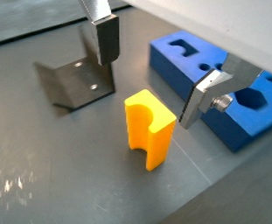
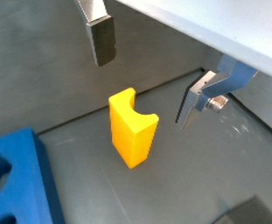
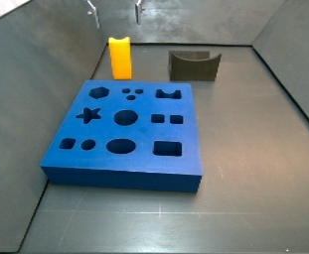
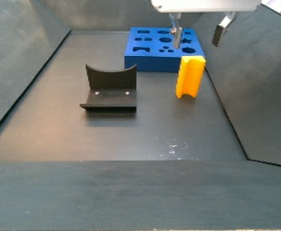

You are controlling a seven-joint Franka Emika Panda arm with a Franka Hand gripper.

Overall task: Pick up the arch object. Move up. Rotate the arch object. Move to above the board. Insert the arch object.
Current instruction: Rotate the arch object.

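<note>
Nothing done yet: the arch object stands upright beside the board, tool spread wide and empty above it.

Dark grey matte floor — plain grey walls on each side — faint scuffs, soft glare.

One arch object stands on the floor below and between the two fingers of the one gripper. One board lies beyond it. One fixture stands off to the side.
</note>
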